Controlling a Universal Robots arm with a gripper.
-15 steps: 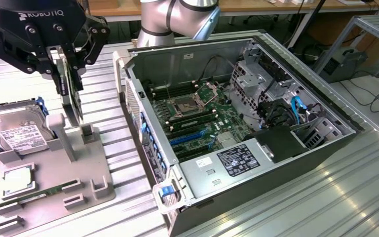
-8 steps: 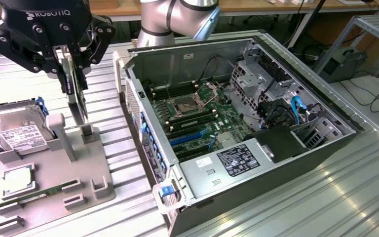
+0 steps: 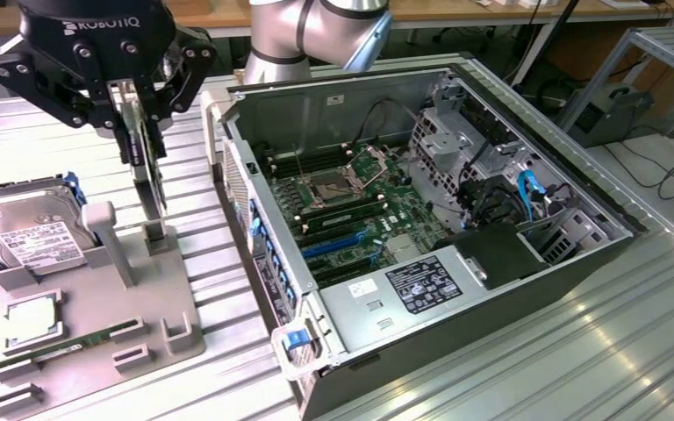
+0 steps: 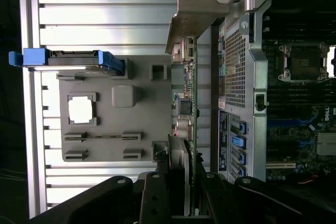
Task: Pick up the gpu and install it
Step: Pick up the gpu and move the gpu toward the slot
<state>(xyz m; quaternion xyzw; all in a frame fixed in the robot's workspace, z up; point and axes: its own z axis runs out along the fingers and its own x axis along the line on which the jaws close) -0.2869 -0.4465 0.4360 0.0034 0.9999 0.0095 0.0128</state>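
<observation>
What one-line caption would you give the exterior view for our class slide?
The gripper grips the upright gpu at the grey fixture, beside the open computer case.

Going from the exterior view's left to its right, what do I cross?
Silver hard drive with white label → thin green gpu card held edge-on in the black gripper → open black computer tower case → grey metal frame.

Seemingly matt metal bracket (image 4: 191, 11) on gpu (image 4: 186, 106).

Ribbed metal table (image 3: 618, 351), grey parts fixture (image 3: 150, 298) resting on it, open computer case (image 3: 349, 386) alongside
</observation>
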